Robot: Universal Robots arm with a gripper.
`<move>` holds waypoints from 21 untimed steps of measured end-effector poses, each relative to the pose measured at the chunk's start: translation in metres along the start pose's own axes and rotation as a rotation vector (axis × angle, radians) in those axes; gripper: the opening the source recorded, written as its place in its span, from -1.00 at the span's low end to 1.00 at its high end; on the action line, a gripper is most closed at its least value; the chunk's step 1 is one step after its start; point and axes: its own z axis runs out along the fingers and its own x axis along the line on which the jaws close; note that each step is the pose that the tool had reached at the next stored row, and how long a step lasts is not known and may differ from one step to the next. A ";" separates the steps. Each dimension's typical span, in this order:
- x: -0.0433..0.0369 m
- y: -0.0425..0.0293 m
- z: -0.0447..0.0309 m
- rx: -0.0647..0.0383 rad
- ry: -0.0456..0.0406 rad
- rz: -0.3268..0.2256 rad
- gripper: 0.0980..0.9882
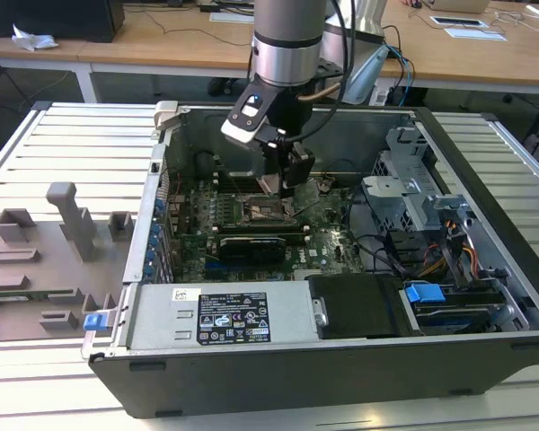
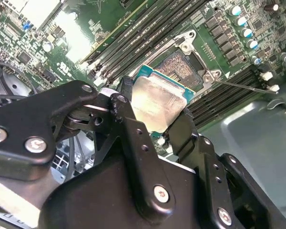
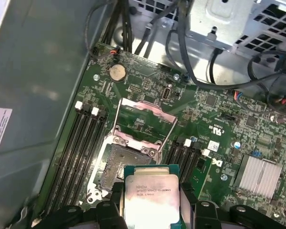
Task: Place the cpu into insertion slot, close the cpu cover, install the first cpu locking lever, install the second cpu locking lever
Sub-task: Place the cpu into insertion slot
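Second wrist view: fingers (image 2: 126, 119) pinch the cpu (image 2: 158, 102) by two opposite edges, chip between them, hovering just over the bare insertion slot (image 2: 181, 67); first wrist view has cpu cover (image 3: 148, 109) flipped up.

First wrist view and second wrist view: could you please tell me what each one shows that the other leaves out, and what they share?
First wrist view: the cover hinged up beside the slot, plus a coin battery.
Second wrist view: black linkage arms with their screws, and a row of capacitors.
Both wrist views: the gripper shut on the cpu, held close to the uncovered slot and not yet seated.
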 end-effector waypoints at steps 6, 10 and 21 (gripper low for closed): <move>0.0000 0.0000 0.0001 0.001 -0.0023 0.057 0.00; 0.0000 0.0000 0.0001 0.002 -0.0048 0.105 0.00; 0.0000 0.0000 0.0001 0.004 -0.0118 0.202 0.00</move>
